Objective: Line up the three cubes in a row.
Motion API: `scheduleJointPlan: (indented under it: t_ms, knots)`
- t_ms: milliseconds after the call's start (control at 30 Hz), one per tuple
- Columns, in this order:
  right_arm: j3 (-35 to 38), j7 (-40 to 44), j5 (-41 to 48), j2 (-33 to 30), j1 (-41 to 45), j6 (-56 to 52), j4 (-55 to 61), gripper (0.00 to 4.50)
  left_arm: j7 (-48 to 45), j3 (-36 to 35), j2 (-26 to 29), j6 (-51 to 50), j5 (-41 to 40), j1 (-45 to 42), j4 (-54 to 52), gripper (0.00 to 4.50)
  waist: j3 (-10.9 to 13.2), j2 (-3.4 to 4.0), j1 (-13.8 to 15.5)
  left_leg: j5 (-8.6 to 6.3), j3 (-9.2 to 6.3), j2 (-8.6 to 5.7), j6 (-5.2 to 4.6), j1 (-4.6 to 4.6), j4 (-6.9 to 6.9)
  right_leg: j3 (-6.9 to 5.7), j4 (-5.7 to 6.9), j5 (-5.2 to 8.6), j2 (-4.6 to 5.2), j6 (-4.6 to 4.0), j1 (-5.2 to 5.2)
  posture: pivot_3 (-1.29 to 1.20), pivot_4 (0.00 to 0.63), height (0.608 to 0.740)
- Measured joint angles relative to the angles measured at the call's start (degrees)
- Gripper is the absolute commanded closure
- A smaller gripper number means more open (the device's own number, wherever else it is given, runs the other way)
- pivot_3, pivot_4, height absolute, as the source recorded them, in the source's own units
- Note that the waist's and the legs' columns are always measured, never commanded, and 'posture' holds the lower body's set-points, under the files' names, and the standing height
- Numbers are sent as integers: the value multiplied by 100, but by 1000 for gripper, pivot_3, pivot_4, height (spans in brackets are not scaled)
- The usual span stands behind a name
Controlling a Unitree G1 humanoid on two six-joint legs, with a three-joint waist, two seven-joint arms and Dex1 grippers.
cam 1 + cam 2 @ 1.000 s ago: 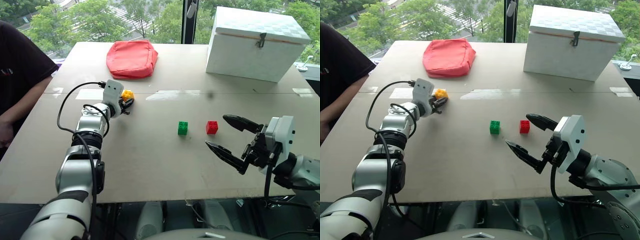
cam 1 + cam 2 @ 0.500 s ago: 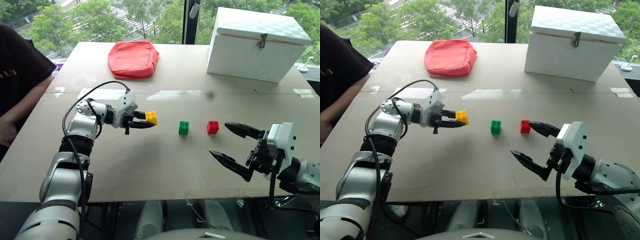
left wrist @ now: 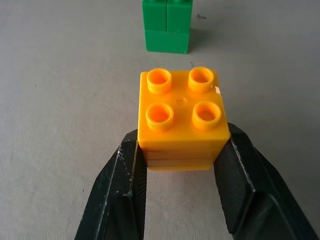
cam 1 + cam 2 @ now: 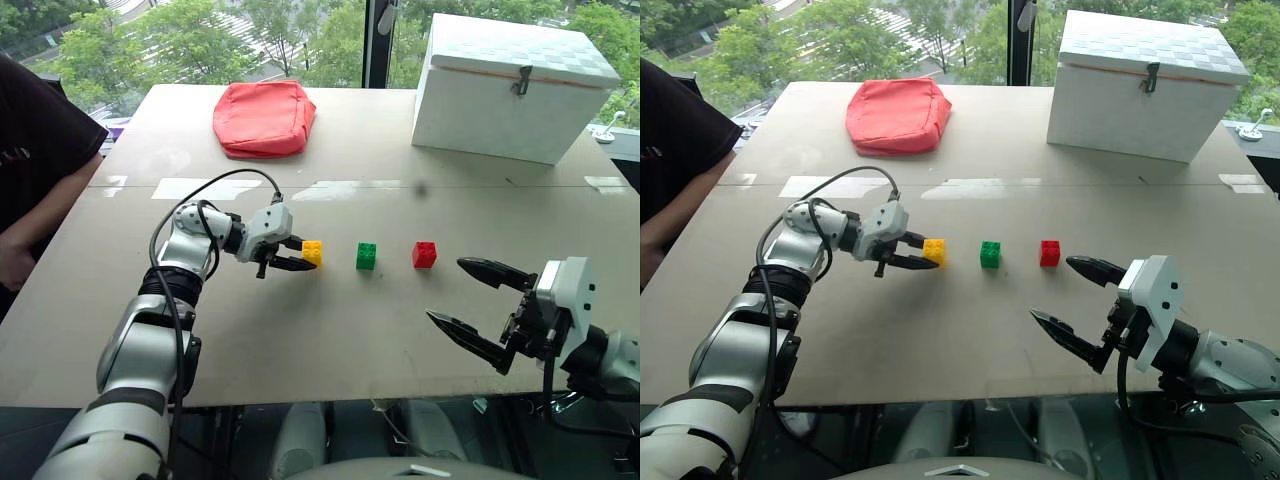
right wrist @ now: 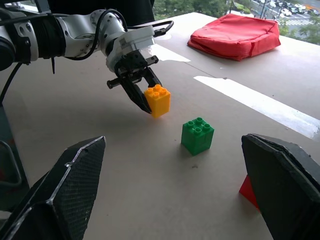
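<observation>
My left gripper [image 4: 300, 256] is shut on the yellow cube [image 4: 312, 252], its black fingers [image 3: 127, 175] clamping two opposite sides. The cube is studs up, at or just above the table top. It lies left of the green cube [image 4: 366, 256], with a small gap between them. The red cube [image 4: 424, 254] stands a similar gap further right, so all three lie on one line across the table. My right gripper [image 4: 446, 290] hangs open and empty near the front edge, a little right of the red cube. Its wrist view shows the yellow cube [image 5: 157, 100] and green cube [image 5: 197, 135].
A red fabric pouch [image 4: 264, 117] lies at the back left of the table, and a large white box [image 4: 520, 85] stands at the back right. A person in a dark sleeve [image 4: 40, 150] stands at the table's left edge.
My left gripper carried the yellow cube from the left of the table rightward and nearer, turning its wrist, to just left of the green cube. The right gripper sank slightly, still open.
</observation>
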State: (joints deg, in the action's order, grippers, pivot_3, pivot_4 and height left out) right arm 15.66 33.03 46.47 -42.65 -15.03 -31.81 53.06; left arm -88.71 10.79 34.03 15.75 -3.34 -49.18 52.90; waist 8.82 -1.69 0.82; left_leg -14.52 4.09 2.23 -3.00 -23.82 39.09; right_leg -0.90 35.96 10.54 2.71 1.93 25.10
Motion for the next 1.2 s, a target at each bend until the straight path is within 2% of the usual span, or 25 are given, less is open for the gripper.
scheduleJointPlan:
  t_ms: [400, 533, 567, 600, 633, 767, 867, 1033, 1167, 1200]
  knots:
    - [93, 13, -2, -22, -99, 22, 62, 0, 69, 50, -295, 596, 350, -383, 771, 3247, 0, -1, 6, -3, 0, -1, -5, -2, 2, 0, -1, -1, 1, -1, -1, 0, 150, 740]
    - [100, 3, 2, -22, -157, 22, 108, 0, 92, 51, -362, 610, 407, -429, 842, 1274, 0, -1, 2, -3, 2, -1, -5, -2, 3, 3, -1, -1, 1, -1, -1, 0, 150, 740]
    - [103, -6, 2, -22, -168, 22, 110, 0, 94, 51, -366, 610, 425, -430, 851, 661, 0, -1, 0, -3, 2, -1, -5, -1, 3, 3, -1, -1, 1, -1, -1, 0, 150, 740]
    - [104, -7, 2, -22, -175, 22, 110, 0, 95, 51, -369, 610, 429, -431, 852, 340, 0, -1, -1, -3, 2, -1, -5, -1, 3, 3, -1, -1, 1, -1, -1, 0, 150, 740]
    - [107, -8, 2, -22, -196, 22, 110, 0, 98, 50, -377, 610, 429, -433, 852, 158, 0, -1, 0, -3, 1, -1, -5, -1, 3, 2, -1, -1, 1, -1, -1, 0, 150, 740]
    - [110, -3, 8, -23, -216, 22, 110, 0, 74, -16, -356, 538, 386, -410, 799, 158, 0, -1, 0, -3, 1, 0, -5, -1, 3, 2, 0, -1, 0, -2, -1, 0, 150, 740]
    - [199, 35, 14, -40, -262, 24, 104, 0, 84, -233, -123, 141, 153, 48, 68, 158, 0, 0, -29, -4, 3, 10, -5, 1, 2, 8, 0, -4, 0, -7, 1, 0, 150, 740]
    - [367, 39, -259, -235, -283, -22, -148, 0, 606, -824, 358, -1372, -467, 1781, -2377, 158, -1, 3, -86, -5, 7, 25, -5, 4, 1, 12, 1, -8, 6, -13, 1, 0, 150, 740]
    - [687, 325, -479, -427, -607, -50, -542, 0, 1792, -1662, 515, -3275, -1133, 3638, -5106, 158, -1, 7, -11, -5, 6, 24, -4, 9, 1, 8, 1, 5, 16, 7, -2, 0, 150, 740]
    - [740, 369, -486, -435, -641, -50, -578, 0, 1912, -1744, 510, -3442, -1214, 3791, -5340, 158, -1, 7, -2, -5, 5, 25, -4, 11, 1, 8, 1, 5, 16, 8, -3, 0, 150, 740]
